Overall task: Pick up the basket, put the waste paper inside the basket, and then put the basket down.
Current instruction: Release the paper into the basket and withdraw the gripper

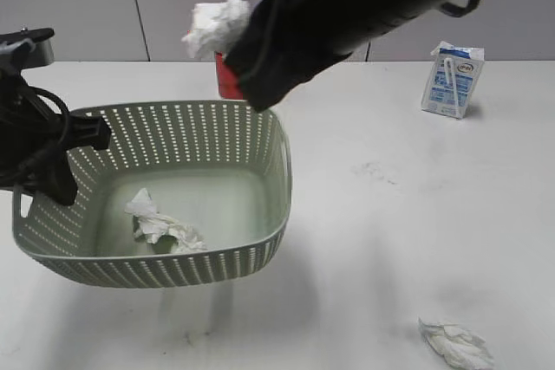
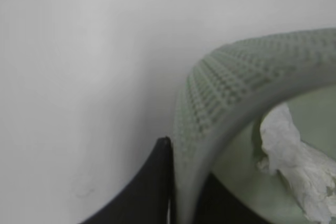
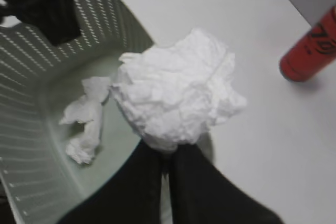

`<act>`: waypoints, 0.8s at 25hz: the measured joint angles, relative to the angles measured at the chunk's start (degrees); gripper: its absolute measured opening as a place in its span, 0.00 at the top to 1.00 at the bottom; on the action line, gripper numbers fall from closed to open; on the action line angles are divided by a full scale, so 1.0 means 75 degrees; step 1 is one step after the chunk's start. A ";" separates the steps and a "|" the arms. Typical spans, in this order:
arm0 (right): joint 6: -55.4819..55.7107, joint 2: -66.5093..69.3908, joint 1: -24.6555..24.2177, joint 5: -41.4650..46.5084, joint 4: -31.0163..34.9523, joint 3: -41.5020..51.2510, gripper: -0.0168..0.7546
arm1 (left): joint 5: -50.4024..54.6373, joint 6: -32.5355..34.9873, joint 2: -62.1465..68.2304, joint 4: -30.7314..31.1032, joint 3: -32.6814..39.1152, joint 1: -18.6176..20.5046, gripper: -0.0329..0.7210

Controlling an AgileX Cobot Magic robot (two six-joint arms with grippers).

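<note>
The sage-green basket (image 1: 269, 140) hangs above the table, tilted, held at its left rim by my left gripper (image 1: 74, 162), which is shut on the basket wall (image 2: 231, 72). One twisted paper wad (image 1: 165, 227) lies inside it and also shows in the left wrist view (image 2: 296, 161) and the right wrist view (image 3: 84, 121). My right gripper (image 1: 238, 62) is shut on a white paper wad (image 1: 215, 25) and holds it above the basket's far right edge (image 3: 121, 30); the wad is in the middle of the right wrist view (image 3: 176, 95). A third wad (image 1: 455, 344) lies on the table at the front right.
A red can (image 1: 227, 80) stands behind the basket, partly hidden by my right arm; it also shows in the right wrist view (image 3: 310, 48). A blue-and-white drink carton (image 1: 453, 80) stands at the back right. A grey wall runs behind the white table.
</note>
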 joint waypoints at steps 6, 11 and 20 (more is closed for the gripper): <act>-0.0011 0.0702 0.0374 -0.0167 0.0866 0.0000 0.81 | 0.0015 0.0000 0.0000 0.0000 0.0000 0.0000 0.95; 0.0282 0.1238 0.0374 -0.0054 0.1086 0.0000 0.24 | 0.0015 0.0000 0.0000 0.0000 0.0000 0.0000 0.95; 0.2627 0.0599 0.0172 0.2197 -0.0757 -0.0643 0.24 | 0.0081 0.0000 0.0000 0.0000 0.0000 0.0000 0.95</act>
